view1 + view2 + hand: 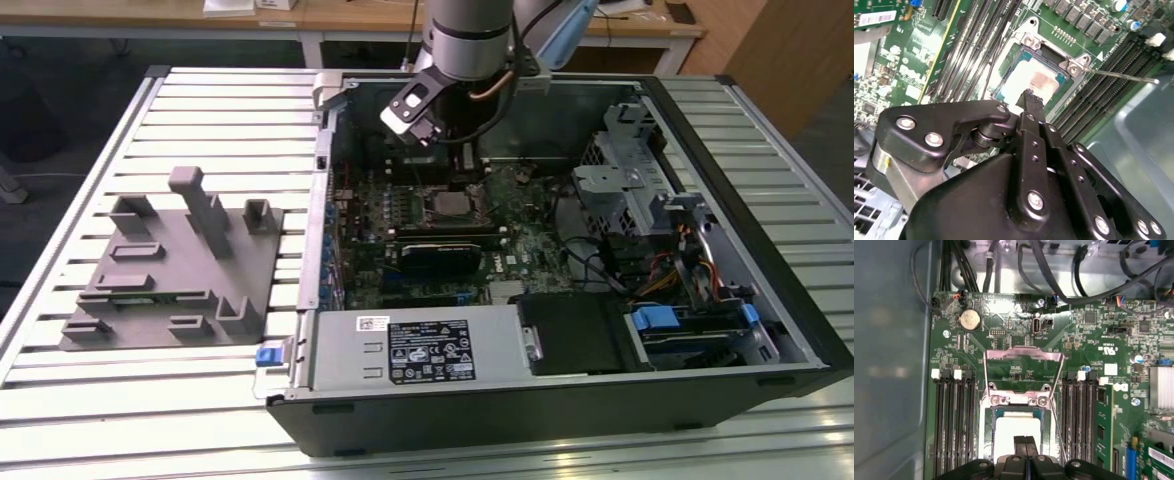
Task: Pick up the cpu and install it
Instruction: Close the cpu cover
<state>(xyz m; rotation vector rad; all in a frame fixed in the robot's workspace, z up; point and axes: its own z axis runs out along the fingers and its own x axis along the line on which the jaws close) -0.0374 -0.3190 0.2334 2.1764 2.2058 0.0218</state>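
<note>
The cpu point(1026, 80) is a pale silver-white square lying flat inside the black-framed motherboard socket point(1061, 60); it also shows in the first wrist view point(1013, 426). My gripper point(1026, 444) hangs just above the chip, its two black fingers pressed together with nothing between them. In the second wrist view the fingertips point(1029, 96) overlap the chip's near edge. The socket's metal load plate point(1023, 356) stands raised and open. From the exterior view, the gripper point(467, 165) reaches down into the open computer case over the socket point(449, 207).
A grey plastic fixture point(174, 270) with upright blocks lies on the slatted table at the exterior view's left. Memory slots point(954, 415) flank the socket. A thin lever point(1124, 76) juts beside it. The power supply point(414, 350) and drive cage point(641, 190) crowd the case.
</note>
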